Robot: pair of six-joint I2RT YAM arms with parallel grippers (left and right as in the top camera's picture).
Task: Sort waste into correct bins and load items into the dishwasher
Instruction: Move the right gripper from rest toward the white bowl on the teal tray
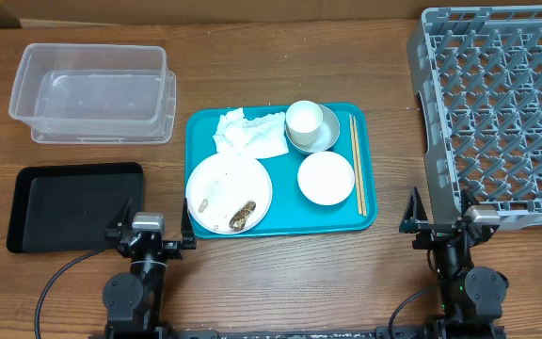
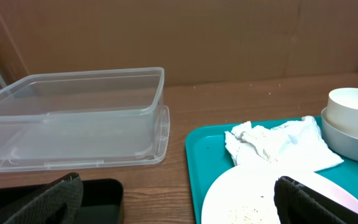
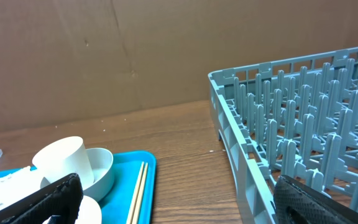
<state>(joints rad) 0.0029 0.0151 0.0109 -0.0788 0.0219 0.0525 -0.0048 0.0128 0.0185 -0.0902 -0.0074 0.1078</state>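
Observation:
On the teal tray (image 1: 282, 224) lie crumpled white napkins (image 1: 249, 134), a flat plate (image 1: 229, 191) with a brown lump (image 1: 244, 216) and rice grains, a cup (image 1: 304, 119) in a greyish bowl (image 1: 329, 135), a small bowl (image 1: 326, 178) and chopsticks (image 1: 358, 165). The clear tub (image 1: 92, 92) and the black tray (image 1: 73, 207) stand to the left. The grey dish rack (image 1: 497, 104) fills the right. My left gripper (image 1: 151, 224) rests open near the plate's front left. My right gripper (image 1: 440, 221) is open beside the rack's front corner. Both are empty.
In the left wrist view the tub (image 2: 73, 115) is on the left and the napkins (image 2: 278, 146) lie beyond the plate (image 2: 247, 199). The right wrist view shows the chopsticks (image 3: 138, 190) to the left and the rack wall (image 3: 303, 124) close on the right. A brown wall backs the table.

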